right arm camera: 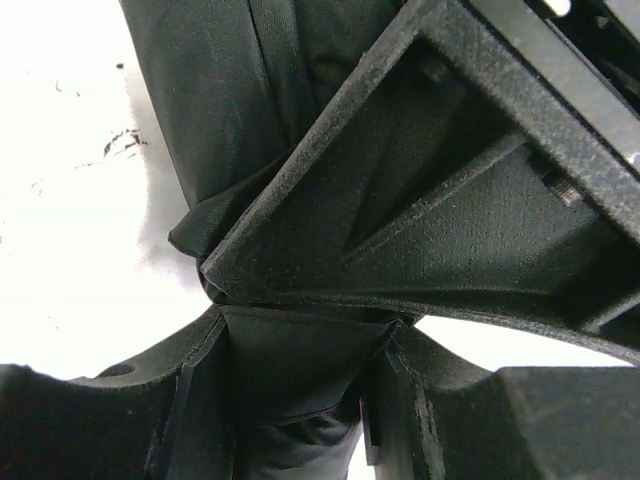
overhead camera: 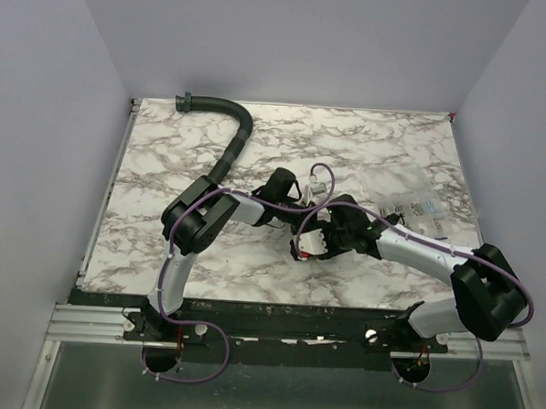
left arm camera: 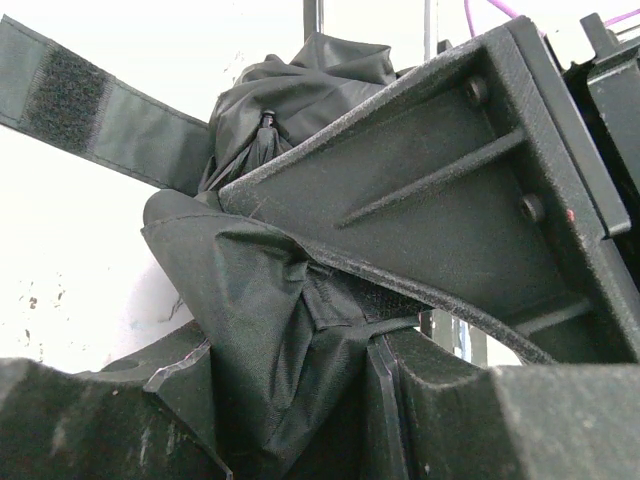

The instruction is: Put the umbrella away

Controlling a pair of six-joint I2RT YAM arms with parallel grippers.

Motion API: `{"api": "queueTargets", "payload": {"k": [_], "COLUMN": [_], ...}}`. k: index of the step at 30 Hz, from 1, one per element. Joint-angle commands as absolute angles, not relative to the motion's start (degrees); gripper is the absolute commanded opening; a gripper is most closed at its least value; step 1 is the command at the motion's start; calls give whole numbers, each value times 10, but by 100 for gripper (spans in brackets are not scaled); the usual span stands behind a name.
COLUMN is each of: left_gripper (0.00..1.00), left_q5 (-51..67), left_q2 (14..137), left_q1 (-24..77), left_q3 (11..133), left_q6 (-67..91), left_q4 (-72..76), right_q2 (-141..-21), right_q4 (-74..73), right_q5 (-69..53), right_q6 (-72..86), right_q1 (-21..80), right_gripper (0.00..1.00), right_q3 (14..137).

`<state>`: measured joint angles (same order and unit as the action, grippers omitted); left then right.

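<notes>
— How are the arms sitting?

— Both are reaching inward over the table [overhead camera: 156, 171], elbows folding out to the sides and wrists meeting near its middle. The left forearm is pointing right and slightly away from the bases. The right forearm is pointing left, ending just beside it.

— And the left gripper [left arm camera: 250, 290]?

— It is pinching the umbrella [left arm camera: 260, 330]. The jaws are standing nearly closed, with only a thick fold of fabric filling the gap between them.

— The right gripper [right arm camera: 295, 330]?

— It is doing the same. Its jaws are standing partly open on a thick wad of the same cloth, which is filling the gap.

— So where is the umbrella lying?

— It is bunching up between the two grippers, over the middle of the table. Whether it is touching the table, I cannot tell.

— What is it looking like?

— It is showing as dark, finely woven cloth, creasing into soft folds. A flat strap [left arm camera: 70, 95] with a fuzzy fastening patch is sticking out to one side. The fingers are showing a grainy, matte black plastic with raised ribs.

— Anything else?

— A ribbed black hose [overhead camera: 232, 147] is curving across the far left of the white, grey-veined marble surface, well apart from the grippers.
</notes>
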<state>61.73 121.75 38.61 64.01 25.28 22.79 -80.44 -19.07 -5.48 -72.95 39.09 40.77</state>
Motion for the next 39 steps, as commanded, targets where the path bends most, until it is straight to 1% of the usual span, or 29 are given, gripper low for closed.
{"api": "queueTargets", "payload": {"k": [1, 11, 16, 18, 19, 23, 26, 31, 36, 39], "left_gripper": [25, 25, 25, 25, 25, 28, 39, 54, 63, 64], "left_q5": [620, 617, 618, 601, 587, 518, 477, 461, 438, 381], "left_q2": [1220, 1179, 1172, 1168, 1166, 1142, 1107, 1045, 982, 918], "left_q1": [376, 328, 318, 315, 313, 311, 304, 291, 278, 272], "left_q3": [624, 531, 516, 517, 519, 512, 491, 486, 481, 445], "left_q6": [253, 249, 244, 228, 211, 161, 165, 185, 199, 171], "left_q4": [249, 292, 292, 248, 220, 126, 130, 152, 188, 196], "right_q2": [-823, -882, -911, -924, -929, -948, -955, -962, -984, -1003], "right_q4": [-236, -205, -206, -212, -212, -203, -213, -264, -318, -346], "right_q5": [19, 35, 23, 4, -27, -87, -144, -224, -257, -266], "right_q6": [-739, -716, -685, -650, -634, -587, -566, -586, -613, -614], "right_q1": [409, 455, 483, 483, 482, 479, 451, 395, 385, 377], "right_gripper": [11, 11, 11, 11, 11, 11, 11, 11, 11, 11], "right_q3": [437, 464, 483, 497, 498, 478, 463, 453, 466, 479]}}
